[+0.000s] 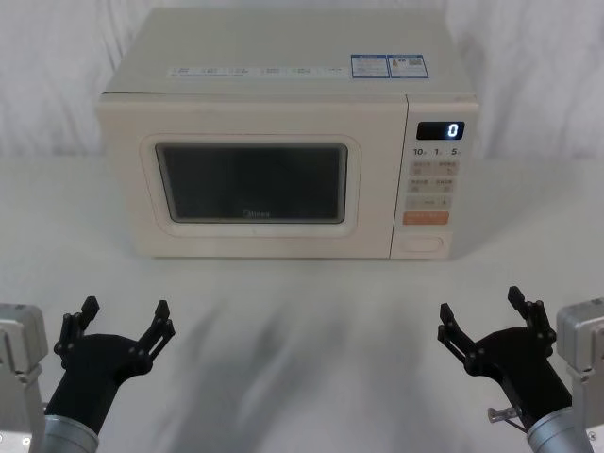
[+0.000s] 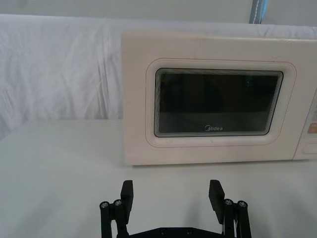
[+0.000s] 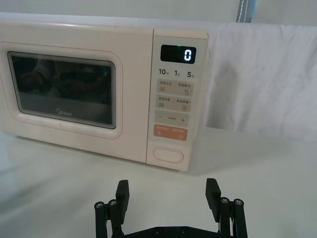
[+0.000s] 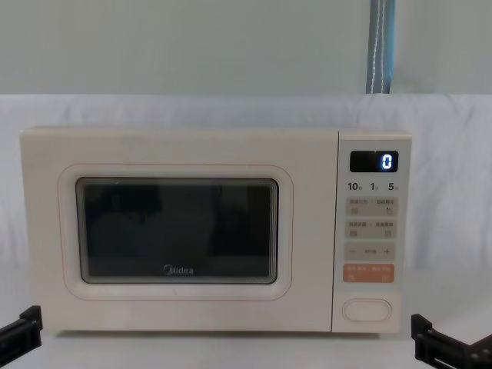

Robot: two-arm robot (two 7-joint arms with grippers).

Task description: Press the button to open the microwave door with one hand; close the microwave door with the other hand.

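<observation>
Sitting mid-frame in the head view, the microwave (image 1: 288, 142) has the microwave door (image 1: 250, 189) shut flush, w/ the button (image 1: 423, 243) at the bottom of the control panel (image 1: 435, 179), right of the door, under the orange key (image 1: 426, 217); the display (image 1: 440, 130) reads 0. Left gripper (image 1: 125, 319) at lower left and right gripper (image 1: 483, 317) at lower right both hover over the white bench (image 1: 302, 311), fingers spread, grasping nothing, well apart from the microwave. Left wrist view: gripper released at bottom centre, door filling centre-right. Right wrist view: gripper released at bottom centre, button just above it in frame. Chest view: door centre-left, button lower right, gripper tips at both bottom corners.
</observation>
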